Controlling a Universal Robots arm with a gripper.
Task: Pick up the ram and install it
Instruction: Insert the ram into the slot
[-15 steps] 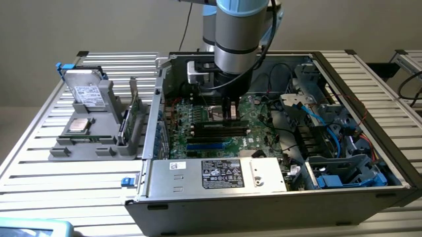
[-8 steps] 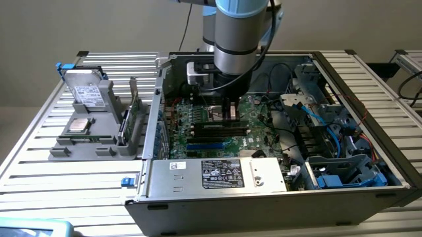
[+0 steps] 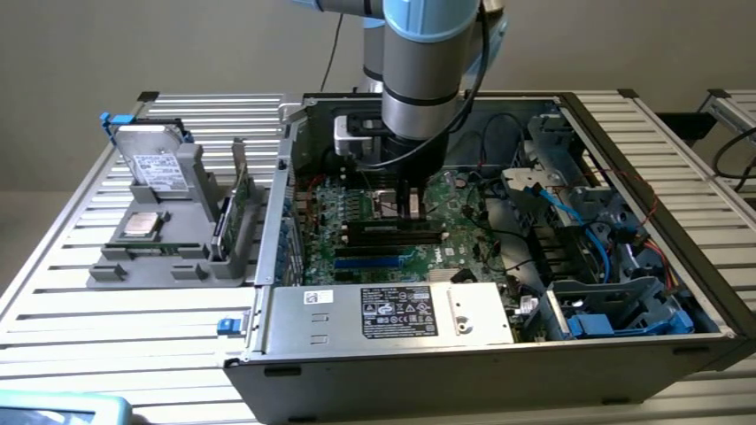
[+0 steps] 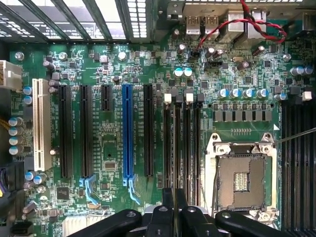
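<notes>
Ram [image 4: 175,201] pinched edge-on above the memory slots, not yet seated as far as I can judge.

I have the gripper [image 4: 174,211] almost closed, its fingers [image 4: 168,207] pressed on a thin dark strip that I take to be the ram. The wrist view sees it end-on, so I can't read any label. Its long edge runs parallel to the slots [image 4: 180,143] beside the socket [image 4: 242,173], which I judge is the line it needs to go in straight. In the exterior view the arm [image 3: 413,88] stands vertical inside the open case [image 3: 473,372], over the middle of the board [image 3: 461,221]. It is well apart from the holder [image 3: 165,257] on the exterior view's left, where a drive [image 3: 151,168] and a green card [image 3: 240,199] stand.
</notes>
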